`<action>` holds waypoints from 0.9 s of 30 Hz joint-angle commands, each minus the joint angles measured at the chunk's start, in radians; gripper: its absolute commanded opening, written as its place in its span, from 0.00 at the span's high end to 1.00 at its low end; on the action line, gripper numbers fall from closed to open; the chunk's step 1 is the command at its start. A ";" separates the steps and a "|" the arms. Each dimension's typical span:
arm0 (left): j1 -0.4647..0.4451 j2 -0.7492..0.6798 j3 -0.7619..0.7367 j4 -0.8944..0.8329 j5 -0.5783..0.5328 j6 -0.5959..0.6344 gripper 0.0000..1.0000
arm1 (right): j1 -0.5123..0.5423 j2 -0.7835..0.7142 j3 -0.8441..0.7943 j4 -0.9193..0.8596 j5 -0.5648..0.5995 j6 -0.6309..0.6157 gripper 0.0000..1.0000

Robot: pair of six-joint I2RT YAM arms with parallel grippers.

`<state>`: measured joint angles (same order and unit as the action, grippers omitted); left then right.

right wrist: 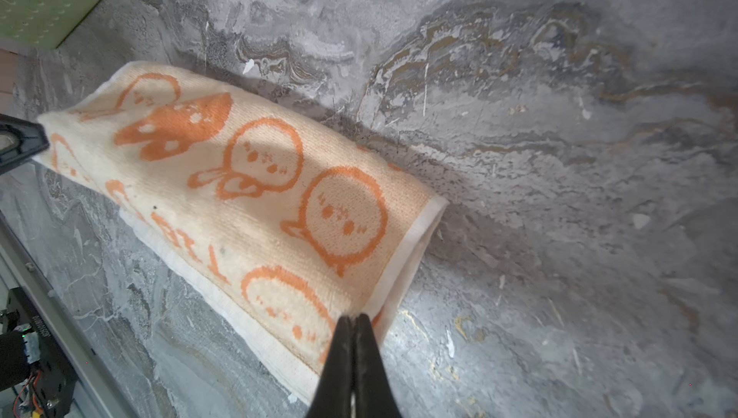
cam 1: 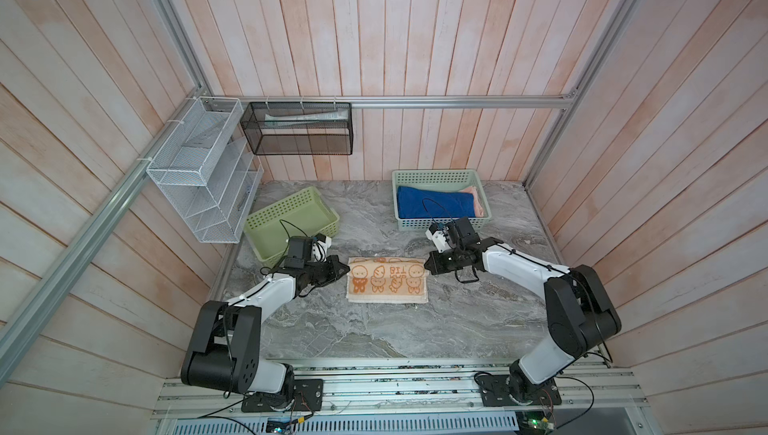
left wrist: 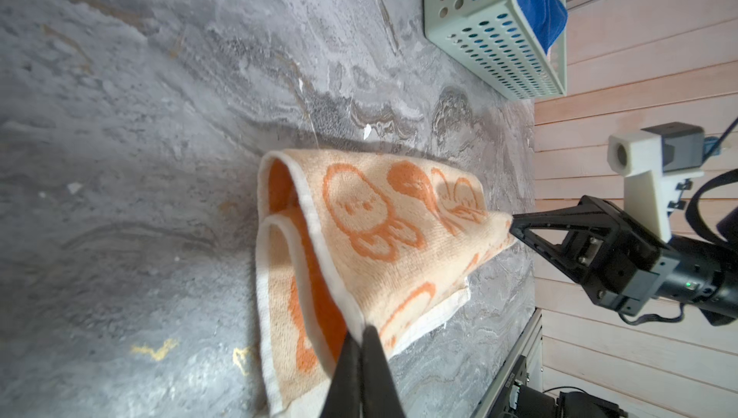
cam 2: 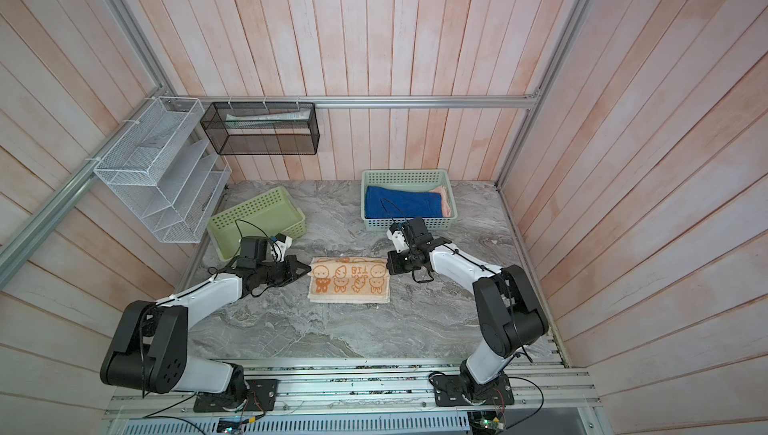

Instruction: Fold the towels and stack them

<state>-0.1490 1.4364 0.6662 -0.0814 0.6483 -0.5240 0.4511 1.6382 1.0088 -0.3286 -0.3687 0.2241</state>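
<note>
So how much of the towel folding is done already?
Done, it seems: the plain royal blue terry towel lies folded in the pale green perforated plastic basket, a salmon-pink towel peeking out beside it. In hand: the left tool and right tool each pinch a corner of the orange cartoon-figure towel, already doubled over. Left: finishing that fold and stacking it.

In both top views the folded towel (cam 1: pixel 386 283) (cam 2: pixel 351 281) lies mid-frame on the counter (cam 1: pixel 374 329), with the left fingers (cam 1: pixel 338 269) at its left end and the right fingers (cam 1: pixel 432 264) at its right end. Behind it, the left basket (cam 1: pixel 286 208) sits at centre left and the right basket (cam 1: pixel 436 177) at centre right, with towels (cam 1: pixel 432 202) inside the right one only. A wire rack (cam 1: pixel 199 171) hangs at upper left.
</note>
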 commanded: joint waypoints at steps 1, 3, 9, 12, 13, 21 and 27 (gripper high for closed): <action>0.008 -0.037 -0.008 0.017 -0.004 -0.003 1.00 | 0.004 -0.036 -0.002 -0.002 -0.009 0.019 1.00; 0.007 -0.054 -0.016 0.004 -0.006 -0.001 1.00 | 0.011 -0.045 -0.004 -0.018 -0.011 0.020 1.00; 0.008 -0.117 -0.059 -0.015 -0.013 -0.013 1.00 | 0.023 -0.102 -0.057 -0.041 -0.006 0.038 1.00; 0.008 -0.139 -0.099 -0.014 -0.025 -0.032 1.00 | 0.026 -0.120 -0.101 -0.035 -0.021 0.051 1.00; 0.007 -0.145 -0.112 -0.011 -0.023 -0.038 1.00 | 0.027 -0.124 -0.115 -0.033 -0.026 0.056 1.00; 0.005 -0.208 -0.207 -0.023 -0.037 -0.055 0.84 | 0.043 -0.137 -0.177 -0.009 -0.088 0.070 0.97; 0.008 -0.313 -0.200 -0.179 -0.151 -0.003 0.62 | 0.048 -0.231 -0.183 -0.083 -0.009 0.073 0.59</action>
<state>-0.1467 1.1732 0.4664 -0.1791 0.5781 -0.5629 0.4934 1.4696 0.8314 -0.3626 -0.4225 0.2955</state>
